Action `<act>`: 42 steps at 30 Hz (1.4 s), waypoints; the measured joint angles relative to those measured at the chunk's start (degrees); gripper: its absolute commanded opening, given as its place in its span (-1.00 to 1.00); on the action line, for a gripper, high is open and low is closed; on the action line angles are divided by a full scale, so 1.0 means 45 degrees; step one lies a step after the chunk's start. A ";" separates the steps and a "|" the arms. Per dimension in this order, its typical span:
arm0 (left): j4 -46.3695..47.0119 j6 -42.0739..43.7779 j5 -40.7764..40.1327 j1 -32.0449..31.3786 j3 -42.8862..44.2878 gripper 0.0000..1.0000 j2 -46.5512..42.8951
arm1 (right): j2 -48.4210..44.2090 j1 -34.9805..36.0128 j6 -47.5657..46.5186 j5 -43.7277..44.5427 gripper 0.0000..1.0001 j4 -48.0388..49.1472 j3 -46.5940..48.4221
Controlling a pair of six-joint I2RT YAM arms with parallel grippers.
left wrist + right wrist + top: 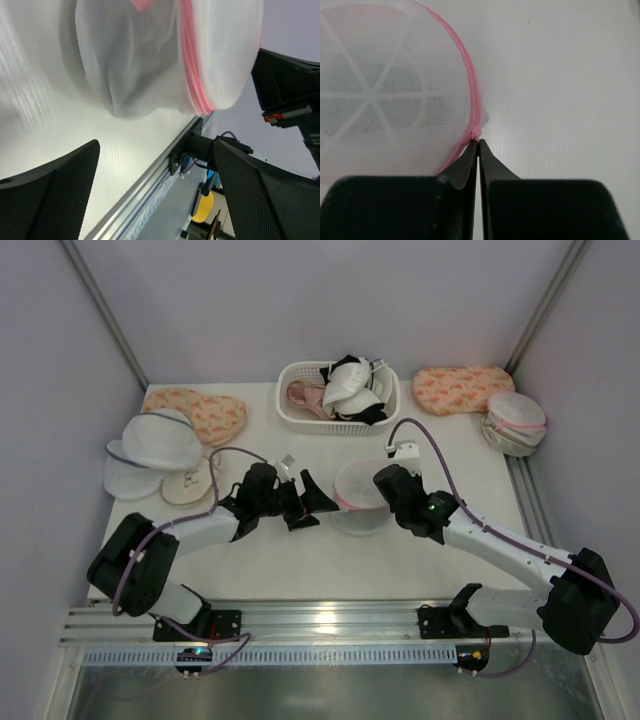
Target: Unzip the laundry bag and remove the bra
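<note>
The laundry bag (356, 486) is a round, domed pouch of translucent white mesh, with white ribs radiating across its dome and a pink zipper rim (470, 95) around its edge. Grey shapes and a patch of pink show faintly through the mesh. It sits near the middle of the white surface (300, 560), between the two arms, and appears to be held slightly above its own shadow. The right end effector (479, 144) is pinched tight on the pink rim at a small knot-like bump. The left end effector (155, 195) is spread wide just beside the bag, touching nothing. Behind the bag, a white slotted basket (320, 424) holds a jumble of white, black and pale pink bras. A stack of mesh domes with grey-blue rims (155, 440) lies at the left, well apart from the bag.
</note>
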 measured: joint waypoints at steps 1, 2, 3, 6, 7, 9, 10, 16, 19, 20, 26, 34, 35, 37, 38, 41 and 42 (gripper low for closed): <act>-0.0087 -0.0189 -0.0291 -0.0005 -0.0423 0.97 -0.0627 | -0.0097 0.0000 0.0053 -0.0214 -0.93 -0.0039 -0.0039; -0.0199 -0.0335 -0.0544 -0.0019 -0.0792 0.97 -0.1331 | -0.0248 0.0000 0.0131 -0.0510 -0.92 -0.0063 -0.0117; -0.0355 -0.0491 -0.0777 -0.0058 -0.1049 0.98 -0.1996 | -0.0461 0.0010 0.0233 -0.0918 -0.93 -0.0087 -0.0223; -0.0559 -0.0937 -0.1404 -0.0321 -0.1472 0.99 -0.3623 | -0.1195 0.0243 0.0529 -0.2302 -0.93 -0.0039 -0.0753; -0.0554 -0.1054 -0.1545 -0.0413 -0.1559 0.99 -0.3934 | -0.1467 0.0515 0.0651 -0.2764 -0.92 0.0010 -0.0976; -0.0534 -0.1399 -0.1758 -0.0593 -0.1821 0.99 -0.4522 | -0.1923 0.1200 0.0865 -0.3857 -0.93 0.0301 -0.1462; -0.0529 -0.1583 -0.1812 -0.0665 -0.1953 0.99 -0.4687 | -0.2108 0.1598 0.0942 -0.4415 -0.92 0.0573 -0.1710; -0.0024 -0.2594 -0.1666 -0.1025 -0.2191 0.99 -0.4075 | -0.2356 0.2890 0.1137 -0.7257 -0.92 0.2443 -0.2589; 0.0432 -0.3011 -0.1501 -0.1287 -0.2195 0.99 -0.3565 | -0.2229 0.2909 0.1175 -0.7951 -0.92 0.3220 -0.2603; 0.0525 -0.3123 -0.1481 -0.1345 -0.2200 0.99 -0.3473 | -0.2191 0.2909 0.1175 -0.8140 -0.92 0.3419 -0.2603; 0.1054 -0.3453 -0.1462 -0.1443 -0.2191 0.97 -0.3317 | -0.1928 0.2909 0.1171 -0.9156 -0.92 0.4619 -0.2608; 0.1894 -0.3633 -0.1277 -0.1452 -0.1593 0.08 -0.1112 | -0.1681 0.2982 0.1161 -0.9719 -0.93 0.5017 -0.2608; 0.2108 -0.3657 -0.1205 -0.1452 -0.1486 -0.11 -0.0792 | -0.1681 0.2987 0.1161 -0.9714 -0.92 0.5003 -0.2608; 0.2482 -0.3735 -0.1059 -0.1467 -0.1302 -0.71 -0.0267 | -0.1695 0.2987 0.1161 -0.9709 -0.92 0.4954 -0.2608; 0.2681 -0.3721 -0.1005 -0.1472 -0.1273 -0.85 -0.0083 | -0.1715 0.2992 0.1151 -0.9709 -0.92 0.4891 -0.2608; 0.3089 -0.3716 -0.0831 -0.1496 -0.1258 -1.00 0.0248 | -0.1831 0.2987 0.1132 -0.9622 -0.92 0.4653 -0.2608; 0.3133 -0.3716 -0.0821 -0.1506 -0.1258 -1.00 0.0272 | -0.1880 0.2992 0.1117 -0.9602 -0.93 0.4575 -0.2608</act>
